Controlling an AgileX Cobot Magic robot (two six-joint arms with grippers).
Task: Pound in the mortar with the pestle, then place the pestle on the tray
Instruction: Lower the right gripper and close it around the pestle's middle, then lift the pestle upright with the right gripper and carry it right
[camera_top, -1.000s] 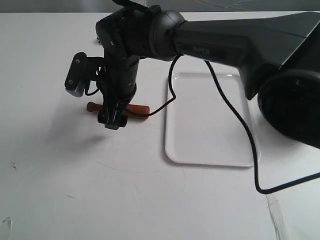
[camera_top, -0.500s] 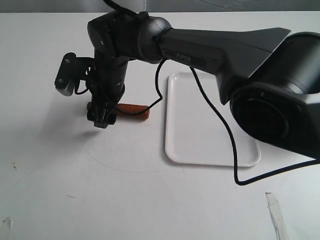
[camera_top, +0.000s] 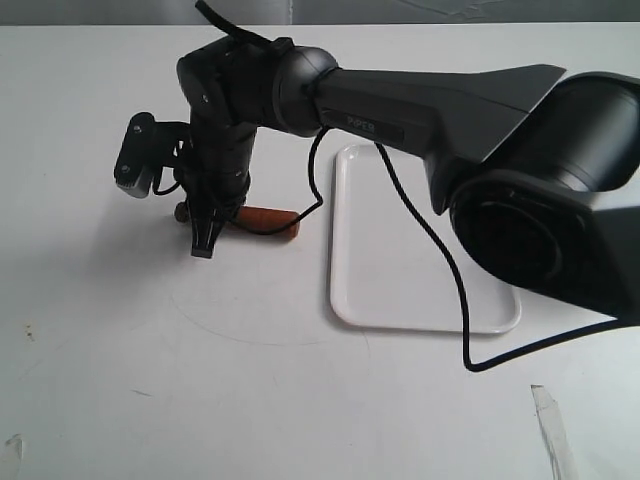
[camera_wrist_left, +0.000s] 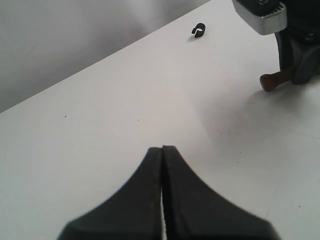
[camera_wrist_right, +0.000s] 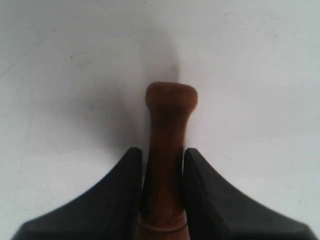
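Observation:
The reddish-brown pestle (camera_top: 268, 219) lies flat on the white table, left of the white tray (camera_top: 420, 250). My right gripper (camera_top: 205, 245) reaches across from the right and points down over the pestle's narrow handle. In the right wrist view both fingers (camera_wrist_right: 125, 175) press against the handle of the pestle (camera_wrist_right: 170, 125), whose round knob sticks out past the fingertips. The right gripper (camera_wrist_right: 163, 152) is shut on the pestle. My left gripper (camera_wrist_left: 162, 149) is shut on nothing above bare table; its view shows the pestle's knob (camera_wrist_left: 270, 81) far off. The mortar is out of view.
The right arm (camera_top: 450, 90) stretches over the tray's far side, and its black cable (camera_top: 440, 260) loops across the tray. A tiny black object (camera_wrist_left: 199, 31) lies on the table beyond the pestle. A strip of clear tape (camera_top: 550, 420) sits at the front right.
The right arm shifted left along the pestle toward its knob end, and the fingers closed in on the handle. The pestle still lies in the same place.

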